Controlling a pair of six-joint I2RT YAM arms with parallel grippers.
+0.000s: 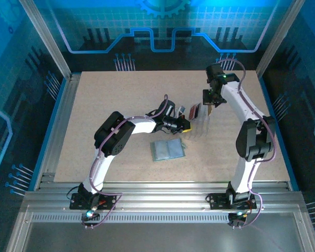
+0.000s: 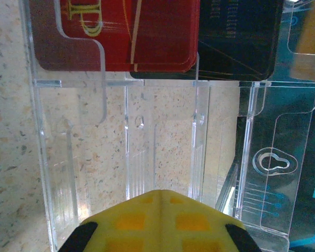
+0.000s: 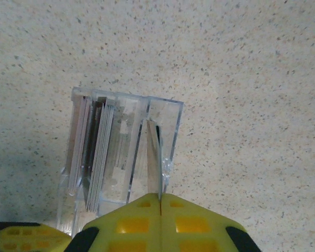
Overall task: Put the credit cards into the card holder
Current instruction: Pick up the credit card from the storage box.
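Left hand [image 2: 157,202] sits closest to its wrist camera. Its yellow fingers are pressed together with nothing visible between them, and the tips are at the near edge of a clear rack [image 2: 163,131]. The speckled worktop [image 2: 10,105] shows through the rack's transparent walls and dividers. At the rack's far end a red card [image 2: 115,31] partly covers a dark card [image 2: 236,37] standing behind it. Past them, in the corner, there is a tan blur too soft to make out.

Right hand [image 3: 160,202] also has its yellow fingers closed. They pinch a tan card [image 3: 153,157], seen edge-on and upright inside the rack's rightmost slot. Other cards stand edge-on in the slots to its left, separated from it by bare dividers. A yellow finger of the left hand shows at the lower left corner of this view, just beside the rack.

From above, the card holder [image 1: 168,149] is nearest the arm bases. It lies open and flat on the worktop between the two arms, apart from both hands and the rack. Beyond it the left hand reaches in low from the left and points at the rack. Farther still, the right hand comes down onto the rack's right end.
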